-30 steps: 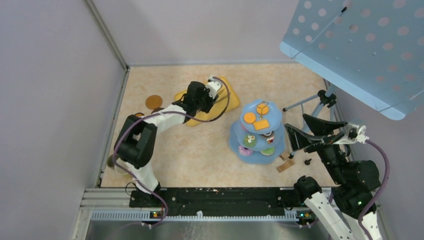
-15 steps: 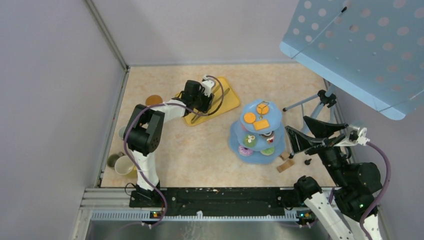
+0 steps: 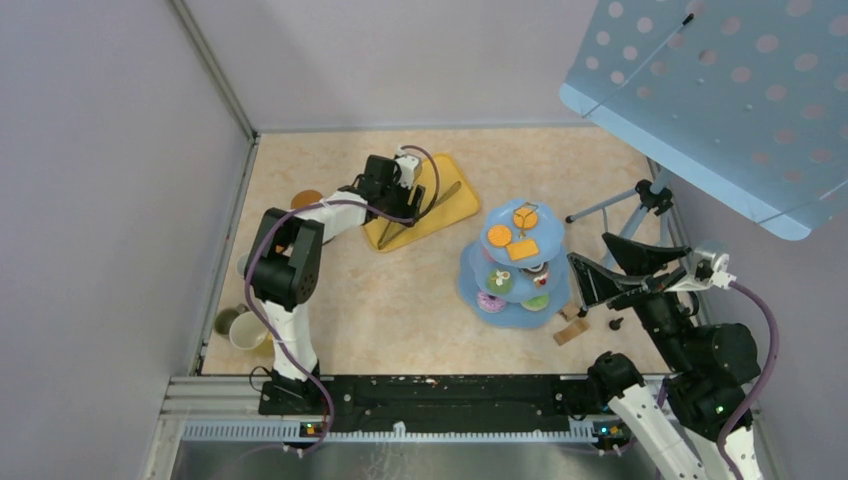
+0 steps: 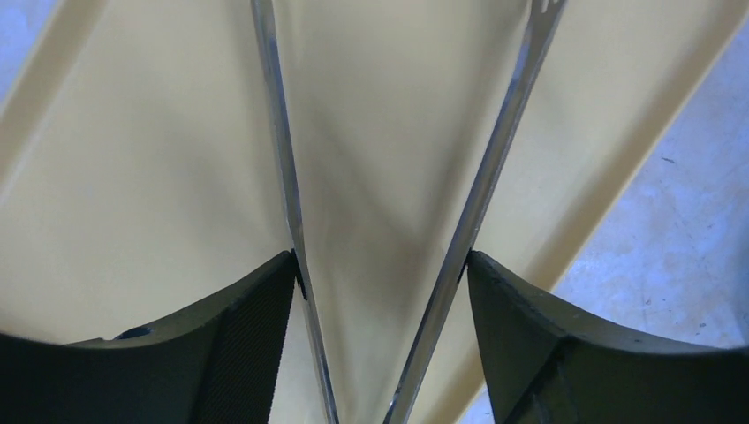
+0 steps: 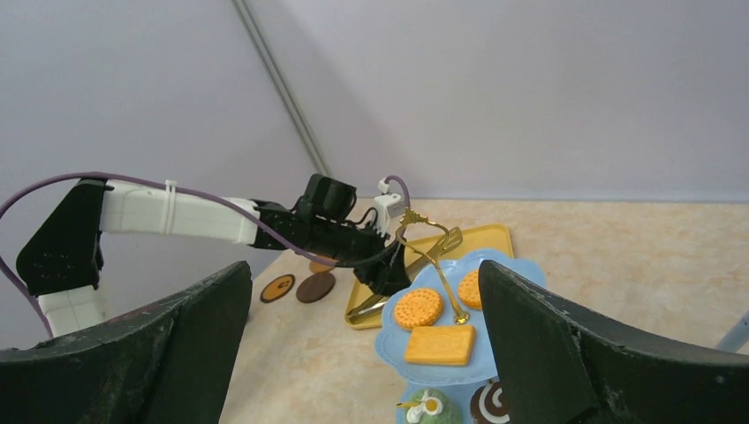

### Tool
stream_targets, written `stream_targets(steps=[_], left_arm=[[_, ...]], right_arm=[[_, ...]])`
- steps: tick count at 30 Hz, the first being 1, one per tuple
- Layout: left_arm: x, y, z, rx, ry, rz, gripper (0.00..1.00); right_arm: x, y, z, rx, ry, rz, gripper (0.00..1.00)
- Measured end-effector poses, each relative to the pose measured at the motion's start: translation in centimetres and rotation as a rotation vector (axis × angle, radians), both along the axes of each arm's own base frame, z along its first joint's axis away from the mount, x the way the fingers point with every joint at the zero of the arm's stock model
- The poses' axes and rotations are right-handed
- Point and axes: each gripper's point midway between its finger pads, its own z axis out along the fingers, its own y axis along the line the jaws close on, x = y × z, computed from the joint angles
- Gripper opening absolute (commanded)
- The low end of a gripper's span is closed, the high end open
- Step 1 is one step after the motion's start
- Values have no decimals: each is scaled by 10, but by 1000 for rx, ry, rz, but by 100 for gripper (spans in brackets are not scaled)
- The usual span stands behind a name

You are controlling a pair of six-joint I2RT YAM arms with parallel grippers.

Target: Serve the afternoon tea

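We find the left gripper (image 4: pixel 380 261) over the yellow tray (image 4: pixel 141 177), jaws wide, around the tongs (image 4: pixel 481 203). The three-tier stand (image 3: pixel 468 280) sits just right of that tray. The gripper has shifted toward the tray's left edge since.

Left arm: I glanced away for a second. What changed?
The left arm folded, drawing its end effector left along the tongs on the tray; its fingers touch both tong arms. Stand, right arm and tray stayed put.
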Motion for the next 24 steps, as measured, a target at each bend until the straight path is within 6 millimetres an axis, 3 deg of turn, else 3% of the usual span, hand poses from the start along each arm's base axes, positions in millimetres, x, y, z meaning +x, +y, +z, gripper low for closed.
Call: stream_targets(steps=[1,3,7,14,19,24], left_arm=[[0,2,0,3,11,15,81],[0,10,-1,14,30,53,97],[-3,37,4,30,73,180,99],[5,136,53,-61,61,653,99],[0,186,23,-110,180,872,99],[-8,183,-6,-109,273,919,99]], right_arm=[[0,0,-1,1,3,2,98],[1,1,-2,-1,7,4,98],[1,1,-3,-1,8,4,98],[1,1,-4,-3,10,5,98],[1,4,-6,-7,11,15,98],[1,4,-6,-8,11,18,98]])
